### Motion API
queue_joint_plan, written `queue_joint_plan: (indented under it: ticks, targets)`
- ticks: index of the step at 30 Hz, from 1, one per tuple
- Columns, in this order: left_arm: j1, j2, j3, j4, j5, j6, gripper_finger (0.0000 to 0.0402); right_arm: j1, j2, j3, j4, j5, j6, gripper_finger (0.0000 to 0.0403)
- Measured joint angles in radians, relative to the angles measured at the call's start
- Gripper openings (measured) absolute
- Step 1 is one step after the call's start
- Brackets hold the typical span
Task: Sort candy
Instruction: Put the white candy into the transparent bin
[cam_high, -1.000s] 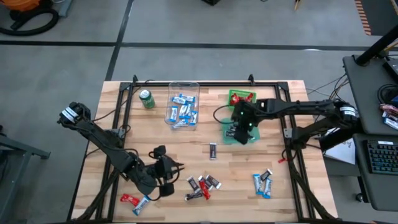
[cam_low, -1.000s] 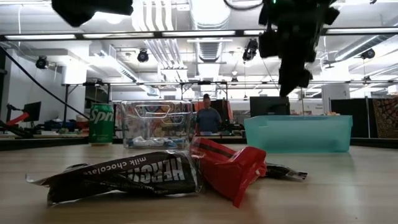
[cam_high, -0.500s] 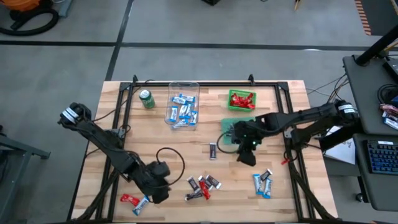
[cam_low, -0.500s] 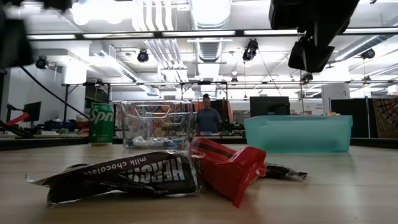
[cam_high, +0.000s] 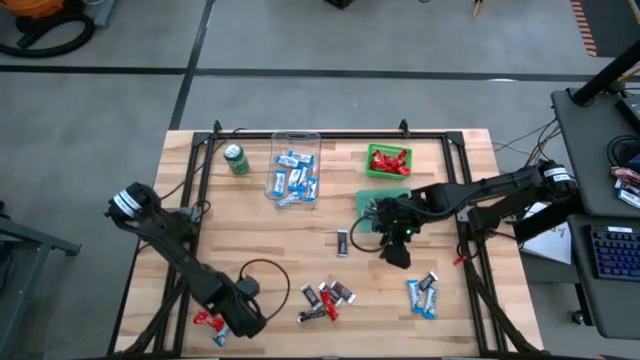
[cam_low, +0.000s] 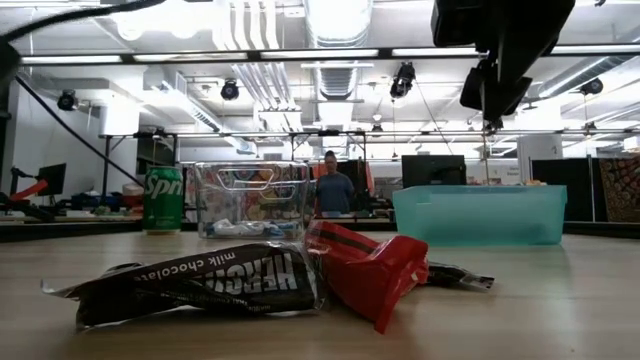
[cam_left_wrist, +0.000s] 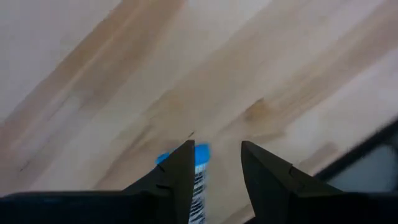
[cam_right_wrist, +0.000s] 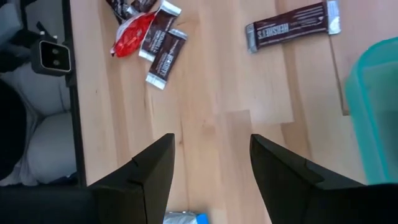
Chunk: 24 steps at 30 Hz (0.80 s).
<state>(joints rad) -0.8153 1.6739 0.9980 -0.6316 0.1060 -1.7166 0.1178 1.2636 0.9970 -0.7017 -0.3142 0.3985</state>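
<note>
Left gripper (cam_high: 240, 318): low at the table's near-left corner, its fingers (cam_left_wrist: 180, 177) parted to a modest gap, nothing between them. In the left wrist view the blue-and-white bar (cam_left_wrist: 200, 180) lies just past the tips, half hidden behind one finger.

Near-left pair: a red bar (cam_high: 204, 320) touching that blue-and-white one, right at the table edge. As I read it, this is the pick in hand.

How to take it: shift sideways so the bar sits between both fingers, not under one; come down flat to the wood and close across the bar's narrow width. The red neighbour touches it, so a clean straddle matters or both lift together.

Front cluster (cam_high: 325, 300): black-and-silver bars with a red one mixed in, centre front; the low view shows the red wrapper (cam_low: 365, 270) overlapping a dark bar (cam_low: 190, 285).

Near-right trio (cam_high: 422, 295): two blue-and-white bars and a dark one, untouched.

Right gripper (cam_high: 397, 248): hovers above mid-table, right of centre, jaws partly open and empty. The lone dark bar (cam_high: 343, 242) lies just to its left, the teal bin (cam_high: 366, 208) just behind.

Far side: clear bin (cam_high: 295, 170) holding blue-and-white bars, green basket (cam_high: 388, 160) holding red ones, soda can (cam_high: 236, 159) far left.

Risk: the wrapper is slick and flat, so a shallow pinch could skid it off the edge.
</note>
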Motion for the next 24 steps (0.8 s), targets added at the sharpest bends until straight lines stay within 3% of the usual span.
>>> queue_joint_plan:
  ticks: [5, 9, 17, 24]
  targets:
    - [-0.024, 0.105, 0.157, -0.241, 0.017, -0.001, 0.0113, 0.000, 0.000, 0.000, 0.005, 0.001, -0.001, 0.0196]
    - [-0.044, 0.187, 0.248, -0.324, 0.017, 0.010, 0.0113, 0.000, 0.001, 0.000, 0.006, 0.002, -0.001, 0.0196]
    - [-0.064, 0.293, 0.312, -0.335, 0.089, 0.005, 0.0113, 0.001, 0.002, 0.000, 0.006, 0.002, -0.001, 0.0196]
    - [-0.081, 0.315, 0.304, -0.327, 0.078, 0.004, 0.0113, 0.003, 0.002, 0.000, 0.006, 0.002, 0.002, 0.0196]
